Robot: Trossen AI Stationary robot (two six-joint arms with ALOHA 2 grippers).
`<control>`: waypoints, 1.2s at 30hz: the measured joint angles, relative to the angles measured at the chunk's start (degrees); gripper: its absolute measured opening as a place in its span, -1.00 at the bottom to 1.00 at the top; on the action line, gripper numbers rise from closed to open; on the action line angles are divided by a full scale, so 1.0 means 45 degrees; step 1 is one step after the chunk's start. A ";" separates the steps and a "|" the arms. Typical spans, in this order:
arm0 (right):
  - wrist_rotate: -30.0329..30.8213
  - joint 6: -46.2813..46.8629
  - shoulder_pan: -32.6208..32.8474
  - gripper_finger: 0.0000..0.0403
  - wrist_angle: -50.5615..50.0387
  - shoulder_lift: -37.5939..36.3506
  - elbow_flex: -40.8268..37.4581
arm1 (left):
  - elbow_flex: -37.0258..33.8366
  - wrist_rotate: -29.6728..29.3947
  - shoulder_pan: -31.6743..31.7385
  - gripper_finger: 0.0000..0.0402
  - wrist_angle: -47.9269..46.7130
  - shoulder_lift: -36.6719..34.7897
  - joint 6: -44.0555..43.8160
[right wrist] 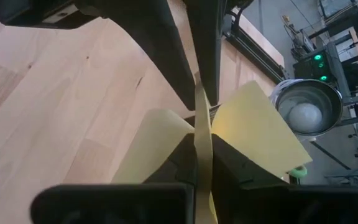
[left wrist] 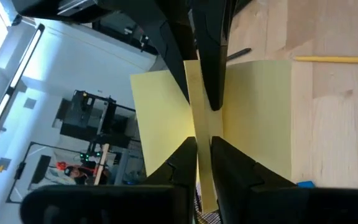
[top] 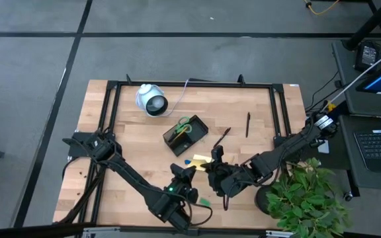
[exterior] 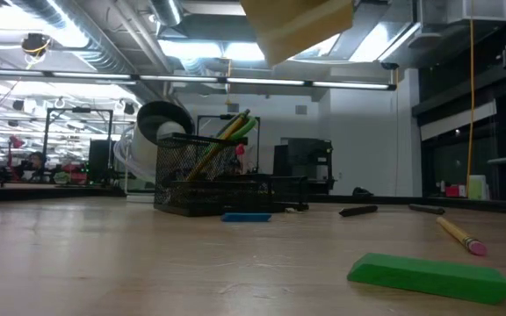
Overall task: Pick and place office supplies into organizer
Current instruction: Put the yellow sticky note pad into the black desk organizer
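Both grippers pinch the same yellow sticky-note pad (top: 200, 159), raised above the table's front middle. The left gripper (left wrist: 202, 146) has its two dark fingers almost together, clamped on the pad's thin edge; the right gripper (right wrist: 202, 140) grips it the same way from the opposite side, its fingers nearly closed on the paper. In both wrist views the other arm's fingers meet the pad from the far side, and the soft yellow sheets fan out to either side of the pinch line. In the low view the pad hangs tilted near the upper edge.

Behind the grippers stands the organizer (top: 185, 133), a black wire-mesh tray set at a slant on the wooden table (top: 144, 158), with the green-handled scissors (top: 184, 125) and a pencil upright in it. A small blue block (exterior: 246, 217) lies just in front of it. A flat green block (exterior: 431, 275) lies near the front edge, a pink-tipped pencil (exterior: 460, 237) beside it, and a black pen (top: 248, 123) farther back right, lying lengthwise front to back. A white round device (top: 151, 100) sits at the back.
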 joint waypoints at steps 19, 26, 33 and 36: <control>-0.0879 -0.1339 -0.0892 -0.89 0.0051 -0.0678 -0.0005 | -0.0058 -0.0166 -0.0811 -0.73 -0.4249 -0.1552 -0.4358; -0.1116 -0.2428 -0.1994 -0.89 -0.0259 -0.1196 -0.0005 | -0.0063 -0.0274 -0.1268 -0.77 -0.4188 -0.1798 -0.4351; -0.2167 -0.2395 -0.3536 -0.89 -0.0779 -0.1311 -0.0041 | -0.0063 -0.0332 -0.1795 -0.83 -0.4186 -0.2137 -0.4603; -0.2165 -0.2383 -0.3958 -0.89 -0.0920 -0.1311 -0.0063 | -0.0063 -0.0350 -0.1862 -0.85 -0.4191 -0.2439 -0.4779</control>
